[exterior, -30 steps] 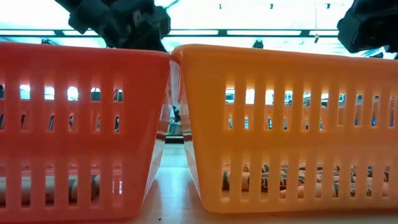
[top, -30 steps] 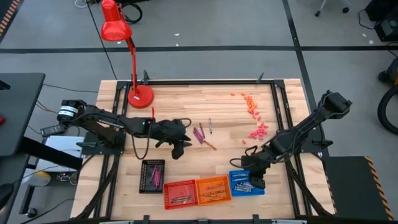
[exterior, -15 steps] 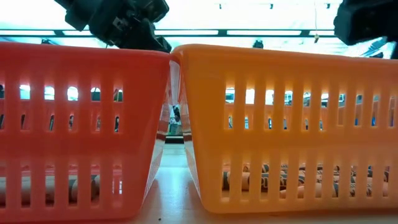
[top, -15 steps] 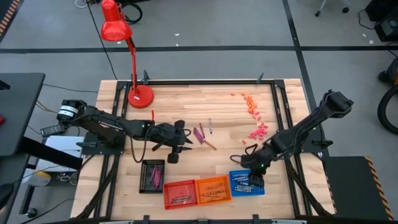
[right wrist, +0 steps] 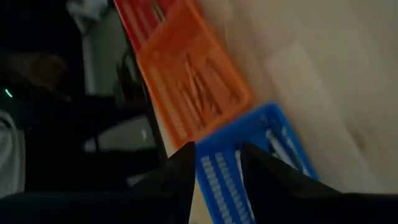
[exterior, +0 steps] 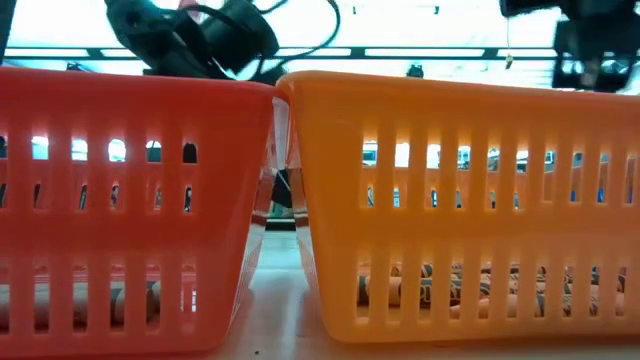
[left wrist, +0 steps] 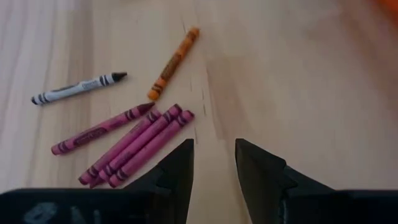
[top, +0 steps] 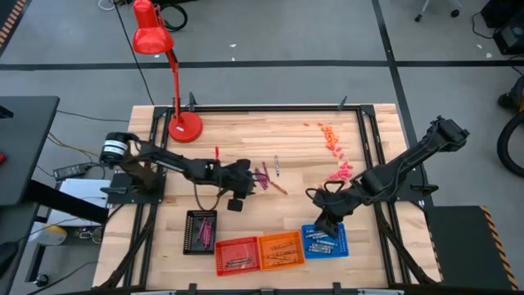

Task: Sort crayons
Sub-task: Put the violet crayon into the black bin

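Observation:
Several magenta crayons [left wrist: 127,144] lie side by side on the wooden table, with an orange crayon [left wrist: 173,62] and a grey-white crayon [left wrist: 78,89] beyond them. In the high view this group of crayons [top: 264,175] is at mid-table. My left gripper [left wrist: 214,165] is open and empty, low over the table just left of the magenta crayons; it also shows in the high view [top: 249,183]. My right gripper [right wrist: 217,171] is open and empty, above the far left corner of the blue basket [top: 326,241], as the high view [top: 322,221] also shows.
A black basket [top: 201,231], a red basket [top: 237,255] and an orange basket [top: 281,249] stand along the near edge beside the blue one, each with crayons inside. Small red-pink bits [top: 334,156] are scattered at the far right. A red lamp [top: 182,123] stands at the far left.
My left gripper has come down beside the magenta crayons, and has turned. My right gripper has risen from the blue basket and gone a little toward the left and far edge.

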